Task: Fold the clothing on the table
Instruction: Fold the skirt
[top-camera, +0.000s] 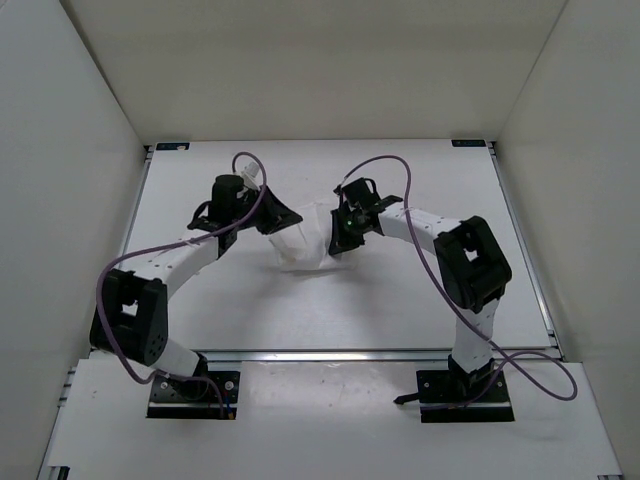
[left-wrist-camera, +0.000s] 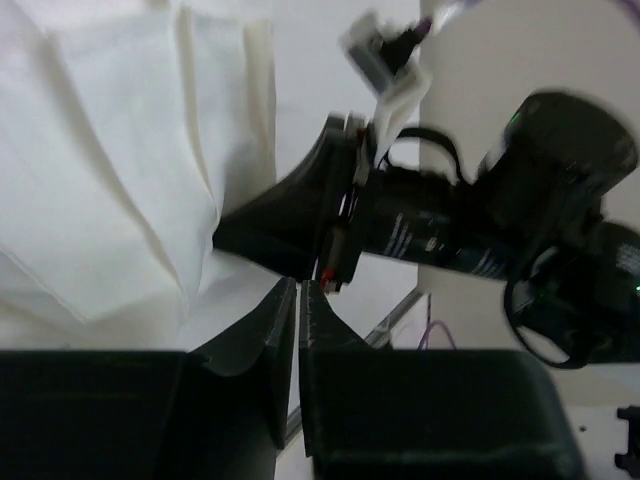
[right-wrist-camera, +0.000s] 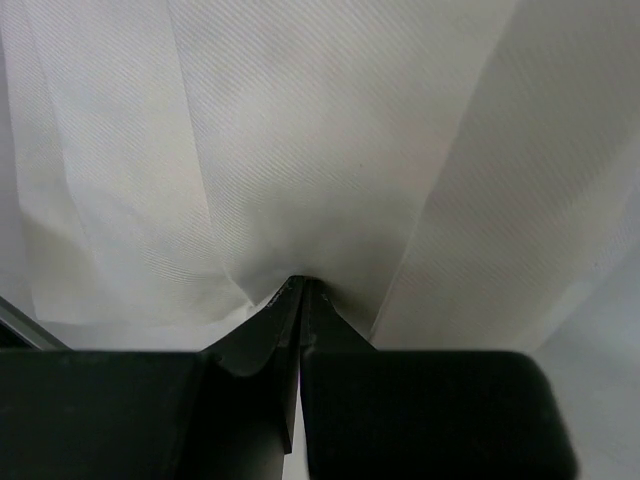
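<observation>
- The clothing (top-camera: 302, 248) lies near the middle of the table (top-camera: 400, 300), bunched into a small, crumpled white heap between the two grippers.
- Up close, the fabric (right-wrist-camera: 300, 140) shows a fine diagonal weave and long, soft pleats that run down to a single gathered point.
- The right gripper (right-wrist-camera: 300, 286) is clenched on that point. Its black fingertips meet with a pinch of cloth between them, and folds fan out from the nip.
- From overhead, the right gripper (top-camera: 337, 245) sits at the right edge of the heap, angled down into it.
- The left gripper (top-camera: 291, 220) is at the heap's upper left edge.
- In the left wrist view, the left gripper (left-wrist-camera: 298, 296) has its fingers almost together with a thin slit between them. I cannot tell whether any fabric is caught there.
- In that same view, the cloth (left-wrist-camera: 110, 150) spreads to the left of the tips, and the right arm's black fingers reach onto it from the right.
- Purple cables (top-camera: 130, 255) loop along both arms.
- A silver rail (top-camera: 350, 353) runs along the near table edge.
</observation>
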